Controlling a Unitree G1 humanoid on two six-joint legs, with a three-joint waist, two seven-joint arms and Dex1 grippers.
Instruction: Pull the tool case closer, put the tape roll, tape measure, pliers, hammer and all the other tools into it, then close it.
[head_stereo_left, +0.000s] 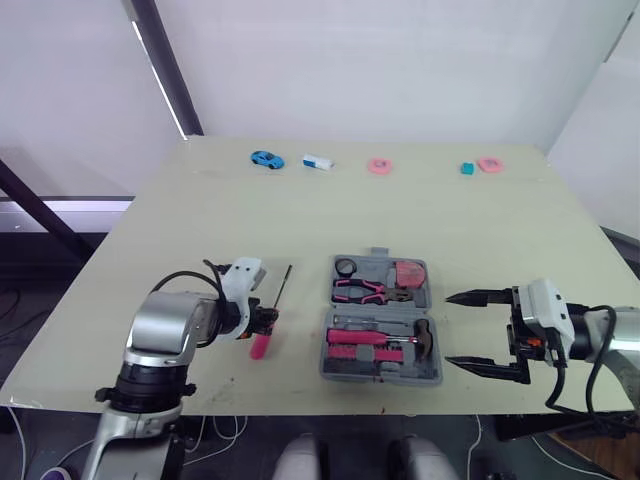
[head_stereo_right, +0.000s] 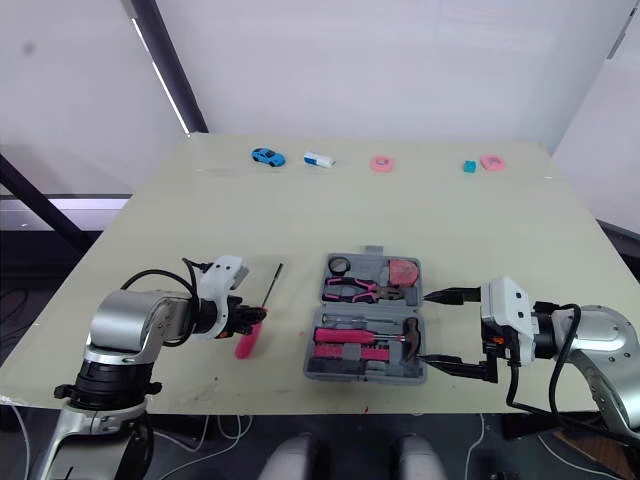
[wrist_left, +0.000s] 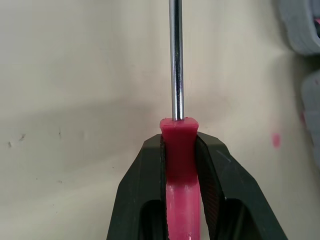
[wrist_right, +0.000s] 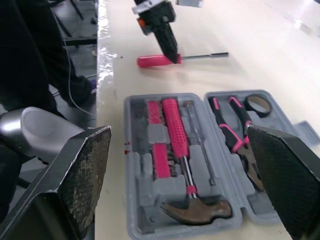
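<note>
The grey tool case (head_stereo_left: 345, 368) lies open at the front middle of the table. In it rest a pink-handled hammer (head_stereo_left: 385, 340), pink pliers (head_stereo_left: 360, 291), a black tape roll (head_stereo_left: 346, 266) and a red tape measure (head_stereo_left: 409, 272). Left of the case a pink-handled screwdriver (head_stereo_left: 259, 346) lies on the table, shaft pointing away from me. My left gripper (head_stereo_left: 262, 320) is shut on the far end of its handle (wrist_left: 179, 150). To the right of the case, my right gripper (head_stereo_left: 448, 330) stands wide open and holds nothing, its fingers (wrist_right: 85, 170) pointing at the case's right side.
Along the far edge lie a blue toy car (head_stereo_left: 266, 159), a white and blue block (head_stereo_left: 318, 162), two pink pieces (head_stereo_left: 379, 166) (head_stereo_left: 489, 164) and a teal cube (head_stereo_left: 467, 169). The case sits close to the table's front edge.
</note>
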